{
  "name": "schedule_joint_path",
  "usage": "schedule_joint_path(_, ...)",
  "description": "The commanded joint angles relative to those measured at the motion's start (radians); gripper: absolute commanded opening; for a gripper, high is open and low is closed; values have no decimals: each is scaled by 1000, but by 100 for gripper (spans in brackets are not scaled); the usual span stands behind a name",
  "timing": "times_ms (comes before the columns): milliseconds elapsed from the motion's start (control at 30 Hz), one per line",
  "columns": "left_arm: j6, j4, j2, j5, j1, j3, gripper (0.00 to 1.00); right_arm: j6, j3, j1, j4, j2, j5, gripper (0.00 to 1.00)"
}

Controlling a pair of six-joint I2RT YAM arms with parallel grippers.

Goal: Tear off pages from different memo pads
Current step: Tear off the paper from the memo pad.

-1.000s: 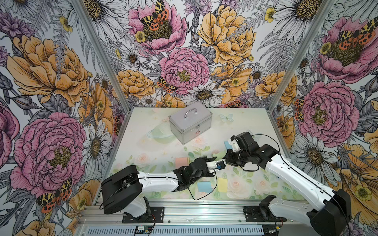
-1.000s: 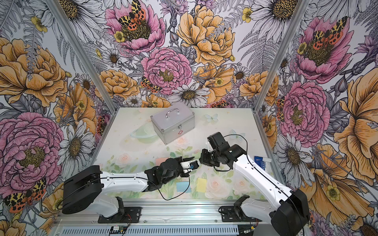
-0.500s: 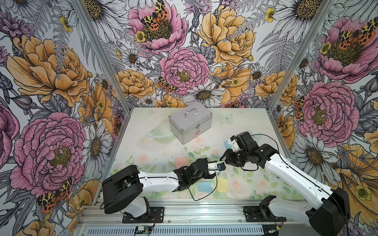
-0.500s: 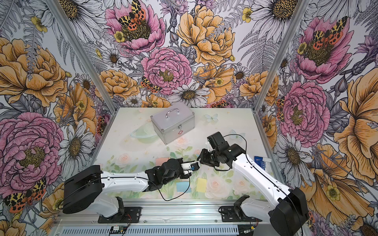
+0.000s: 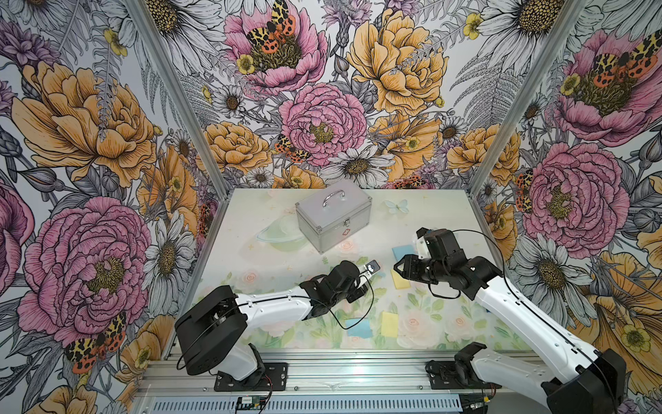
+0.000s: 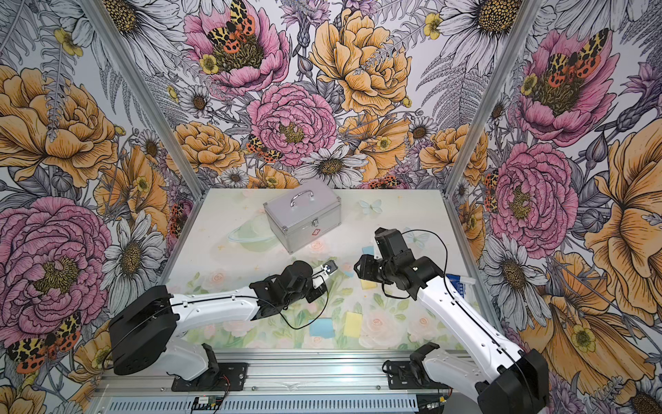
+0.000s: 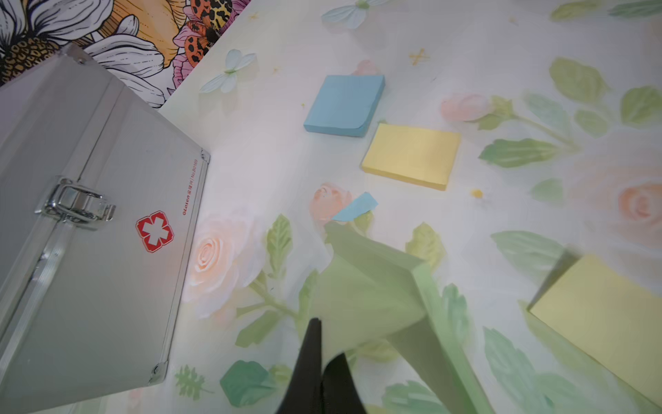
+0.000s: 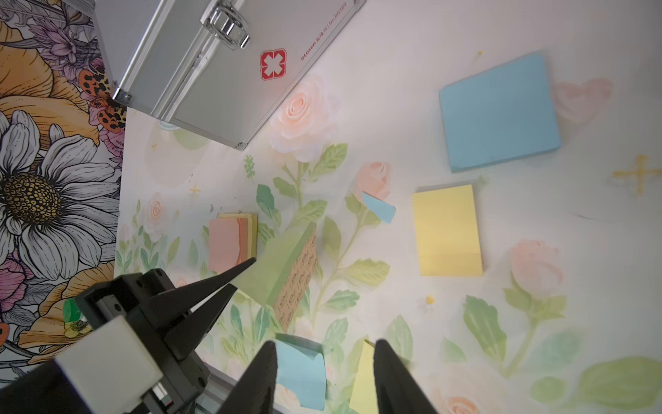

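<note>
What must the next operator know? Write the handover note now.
Left tool: shut on the green memo pad, tilted up.
Right tool: open, holding nothing.
Blue pad, yellow pad and salmon-pink pad lie flat.
Done: one blue page and one yellow page lie loose side by side, apart from the pads. A small blue scrap lies beside the yellow pad.
Left: green and salmon-pink pages.

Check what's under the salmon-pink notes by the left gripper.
A yellow stack: its edge peeks out along two sides of the salmon-pink notes in the right wrist view. The rest is covered; the left gripper, shut on the green pad, hides one pink corner.
</note>
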Motion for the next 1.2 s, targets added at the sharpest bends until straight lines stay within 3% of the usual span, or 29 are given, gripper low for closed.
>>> schedule_joint_path(0,-164,-198,-1,87,65,71,0,-19,-79,25,214,-2,-6,46)
schedule_joint_path(200,-301,-303,-2,192,132,145,0,-132,-119,101,486,82,3,46)
schedule_joint_path(467,-455,-429,32,235,173,256,0,21,-159,119,768,240,-13,51)
schedule_joint_path(667,-481,-534,80,180,176,331,0,30,-151,148,852,328,-50,51)
schedule_joint_path(1167,-511,-543,86,227,214,331,0,41,-191,180,881,401,-55,51)
